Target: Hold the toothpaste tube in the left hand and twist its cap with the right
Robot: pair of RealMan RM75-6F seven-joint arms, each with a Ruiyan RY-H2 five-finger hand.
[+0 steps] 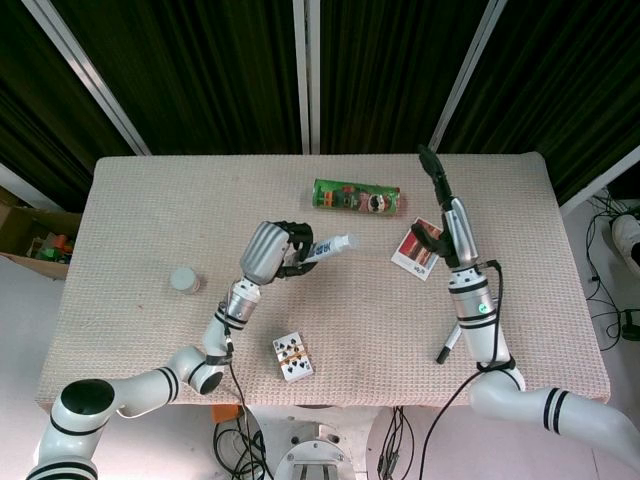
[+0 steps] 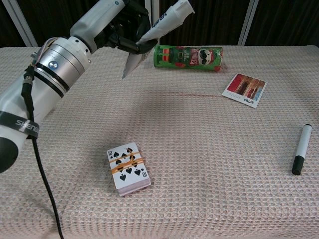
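My left hand (image 1: 272, 250) grips a white and blue toothpaste tube (image 1: 328, 247) above the table's middle. The tube's white cap (image 1: 349, 240) points right, free of any fingers. In the chest view the left hand (image 2: 122, 27) holds the tube (image 2: 159, 22) tilted, cap (image 2: 185, 6) up and to the right, flat crimped end (image 2: 130, 64) down. My right hand (image 1: 448, 215) is well to the right of the cap, fingers stretched out and apart, holding nothing. It does not show in the chest view.
A green chips can (image 1: 356, 196) lies behind the tube. A photo card (image 1: 418, 247) lies under the right hand, with a marker (image 1: 447, 340) nearer the front edge. A banded deck of cards (image 1: 292, 357) sits front centre, and a small white tub (image 1: 183, 280) at the left.
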